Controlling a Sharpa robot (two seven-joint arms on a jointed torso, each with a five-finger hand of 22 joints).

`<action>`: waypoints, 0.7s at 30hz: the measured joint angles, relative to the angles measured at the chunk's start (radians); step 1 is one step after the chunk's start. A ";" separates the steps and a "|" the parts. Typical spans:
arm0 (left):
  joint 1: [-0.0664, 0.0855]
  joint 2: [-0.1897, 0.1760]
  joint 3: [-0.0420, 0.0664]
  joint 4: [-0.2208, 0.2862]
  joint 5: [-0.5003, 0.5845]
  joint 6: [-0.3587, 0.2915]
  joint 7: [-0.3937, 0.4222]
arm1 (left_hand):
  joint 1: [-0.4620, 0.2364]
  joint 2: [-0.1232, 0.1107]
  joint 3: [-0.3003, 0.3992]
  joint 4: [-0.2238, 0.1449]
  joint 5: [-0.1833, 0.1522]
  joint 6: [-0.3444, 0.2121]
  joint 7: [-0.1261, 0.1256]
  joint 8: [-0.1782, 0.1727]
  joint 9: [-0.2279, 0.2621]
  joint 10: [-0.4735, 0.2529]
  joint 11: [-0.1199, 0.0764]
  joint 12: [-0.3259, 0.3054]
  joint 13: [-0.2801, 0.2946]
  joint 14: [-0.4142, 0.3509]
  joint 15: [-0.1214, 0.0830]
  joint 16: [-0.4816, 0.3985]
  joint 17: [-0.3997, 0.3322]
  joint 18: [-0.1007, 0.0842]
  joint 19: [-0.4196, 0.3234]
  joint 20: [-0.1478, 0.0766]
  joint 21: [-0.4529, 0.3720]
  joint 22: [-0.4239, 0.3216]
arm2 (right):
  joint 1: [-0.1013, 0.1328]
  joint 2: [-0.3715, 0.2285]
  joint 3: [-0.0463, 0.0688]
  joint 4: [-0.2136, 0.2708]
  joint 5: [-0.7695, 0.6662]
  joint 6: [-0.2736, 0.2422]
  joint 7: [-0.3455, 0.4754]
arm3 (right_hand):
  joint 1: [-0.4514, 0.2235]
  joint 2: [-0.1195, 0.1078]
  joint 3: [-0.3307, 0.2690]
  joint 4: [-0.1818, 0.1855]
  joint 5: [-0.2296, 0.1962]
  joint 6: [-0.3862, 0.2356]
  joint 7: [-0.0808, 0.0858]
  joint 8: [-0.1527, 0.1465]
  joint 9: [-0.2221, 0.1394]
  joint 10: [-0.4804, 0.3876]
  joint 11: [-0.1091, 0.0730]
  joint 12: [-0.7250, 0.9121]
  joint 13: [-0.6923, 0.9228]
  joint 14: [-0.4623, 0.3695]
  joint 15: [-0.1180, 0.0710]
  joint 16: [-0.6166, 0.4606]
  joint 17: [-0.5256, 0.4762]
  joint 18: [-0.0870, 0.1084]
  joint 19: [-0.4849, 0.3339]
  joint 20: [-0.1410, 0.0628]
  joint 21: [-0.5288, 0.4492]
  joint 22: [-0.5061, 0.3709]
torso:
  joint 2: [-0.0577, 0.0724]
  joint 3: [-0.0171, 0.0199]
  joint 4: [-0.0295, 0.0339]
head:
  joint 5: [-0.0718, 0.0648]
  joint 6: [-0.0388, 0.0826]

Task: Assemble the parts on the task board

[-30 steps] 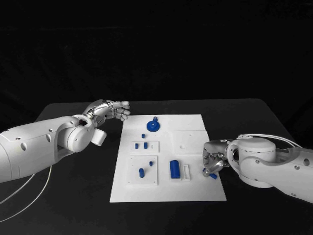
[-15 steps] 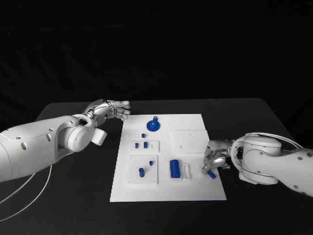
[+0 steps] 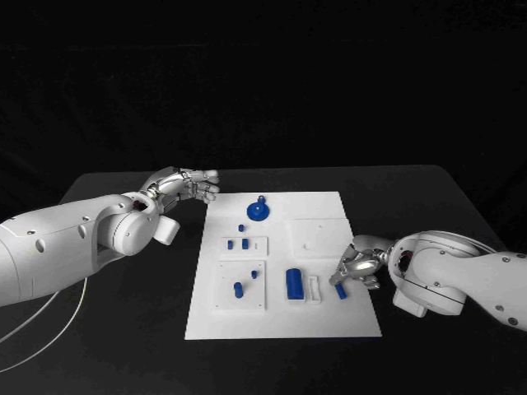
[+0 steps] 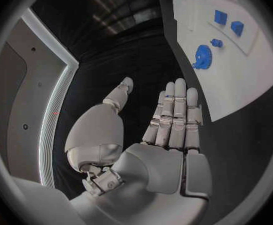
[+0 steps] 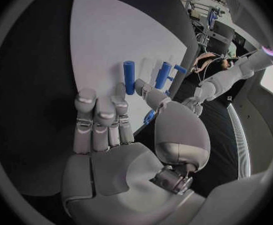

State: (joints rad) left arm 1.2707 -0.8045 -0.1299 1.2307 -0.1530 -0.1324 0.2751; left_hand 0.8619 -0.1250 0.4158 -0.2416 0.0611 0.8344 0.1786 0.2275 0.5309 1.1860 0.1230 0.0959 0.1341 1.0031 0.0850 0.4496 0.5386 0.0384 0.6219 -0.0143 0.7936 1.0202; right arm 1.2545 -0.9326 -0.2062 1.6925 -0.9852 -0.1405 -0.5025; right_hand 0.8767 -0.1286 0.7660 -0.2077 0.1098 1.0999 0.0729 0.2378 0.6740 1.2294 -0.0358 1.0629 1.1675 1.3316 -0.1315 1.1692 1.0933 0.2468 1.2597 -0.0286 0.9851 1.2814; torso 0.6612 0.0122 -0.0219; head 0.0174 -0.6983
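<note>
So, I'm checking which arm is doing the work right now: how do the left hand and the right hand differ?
The left hand hovers beside the task board's far left corner, over bare table; the right hand is over the board's right edge. The left hand holds nothing, fingers extended; the right hand pinches a small blue part. Both are silver, on white arms.

Right hand (image 5: pixel 121 135) pinching blue part (image 5: pixel 149 116)

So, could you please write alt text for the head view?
The right hand holds a small blue part over the white task board's right edge. The left hand hovers open beyond its far left corner.
</note>
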 measured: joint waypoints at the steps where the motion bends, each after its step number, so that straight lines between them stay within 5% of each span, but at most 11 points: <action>1: 0.000 0.000 0.000 0.000 0.000 0.000 0.000 | 0.000 0.000 0.000 0.000 0.000 0.000 0.000 0.000 0.000 0.000 0.000 0.000 0.000 0.000 0.000 0.000 0.000 0.000 0.000 0.000 0.000 0.000 | 0.000 0.001 0.000 0.001 0.012 -0.007 0.002 | 0.000 0.000 0.000 0.001 -0.003 0.000 0.000 0.000 -0.033 0.000 0.000 0.000 0.000 0.001 0.001 0.000 0.000 0.000 0.000 0.000 0.000 0.000 | 0.000 0.0000 0.0000 | 0.000 0.000; 21: 0.000 0.000 0.000 0.000 -0.003 0.001 -0.003 | 0.000 0.000 0.000 0.000 0.000 0.000 0.000 0.000 0.000 0.000 0.000 0.000 0.000 0.000 0.000 0.000 0.002 0.000 0.000 0.000 0.000 0.001 | -0.005 0.028 -0.004 0.008 0.175 -0.061 0.014 | -0.020 -0.012 -0.006 0.009 -0.005 0.001 -0.001 -0.007 -0.052 0.000 0.000 0.001 0.000 -0.003 -0.003 0.000 -0.002 0.001 0.000 0.000 0.000 -0.001 | 0.000 0.0000 -0.0004 | 0.004 -0.002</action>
State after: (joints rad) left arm 1.2707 -0.8048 -0.1300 1.2307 -0.1559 -0.1311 0.2724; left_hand 0.8619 -0.1250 0.4157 -0.2416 0.0611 0.8345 0.1786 0.2275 0.5310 1.1860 0.1230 0.0959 0.1341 1.0031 0.0849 0.4496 0.5403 0.0383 0.6219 -0.0143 0.7936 1.0216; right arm 1.2494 -0.9049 -0.2103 1.7009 -0.8104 -0.2012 -0.4885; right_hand 0.8564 -0.1405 0.7599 -0.1989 0.1046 1.1011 0.0716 0.2313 0.6223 1.2293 -0.0357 1.0637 1.1675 1.3289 -0.1341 1.1693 1.0916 0.2478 1.2597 -0.0285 0.9853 1.2805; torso 0.6614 0.0122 -0.0222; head 0.0217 -0.7005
